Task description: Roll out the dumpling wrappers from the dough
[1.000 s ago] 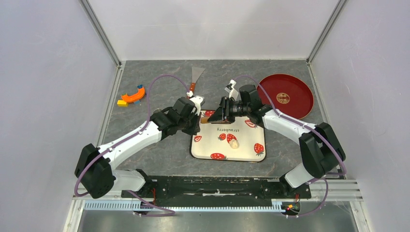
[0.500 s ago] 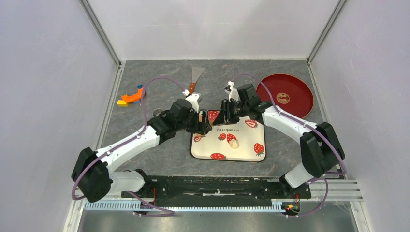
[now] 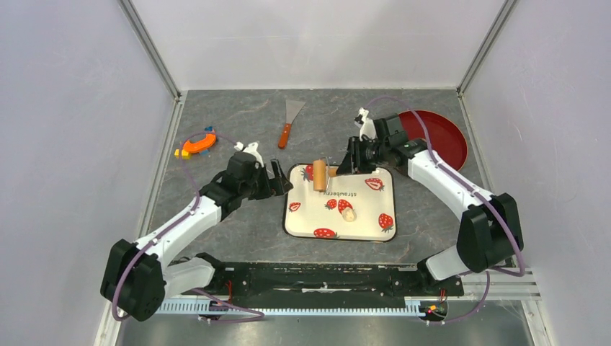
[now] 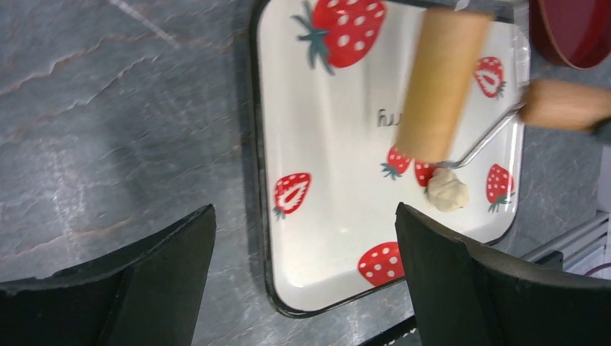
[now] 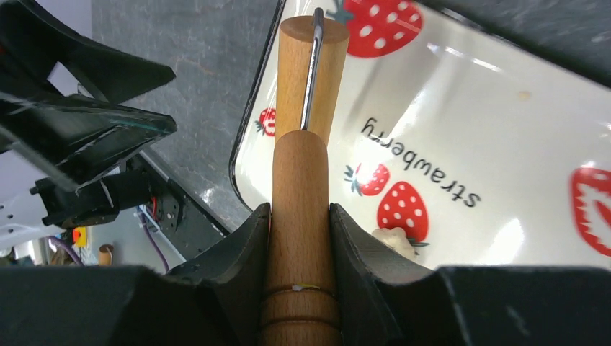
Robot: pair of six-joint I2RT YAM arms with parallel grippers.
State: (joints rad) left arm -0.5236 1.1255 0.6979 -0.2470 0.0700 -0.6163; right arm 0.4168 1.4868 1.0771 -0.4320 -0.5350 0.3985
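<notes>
Dough (image 3: 349,213): unflattened lump on strawberry tray (image 3: 369,216), toward robot from roller drum (image 3: 319,175), drum axis near-to-far. Right gripper (image 3: 348,164): clamped on roller handle (image 5: 301,180), nearer arm. Left gripper (image 3: 278,180): spread wide, empty, off tray's left edge.

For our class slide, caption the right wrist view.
Right claw grips the roller handle above the strawberry tray holding the dough lump.

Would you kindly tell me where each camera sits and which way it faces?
Top external: above and behind the bases, looking down at the table; both arms show.
Left wrist: on the left arm, looking down through the open left gripper at tray, roller, dough.
Right wrist: on the right arm, looking along the roller clamped in the right gripper.
All three share tray, roller, dough.
</notes>
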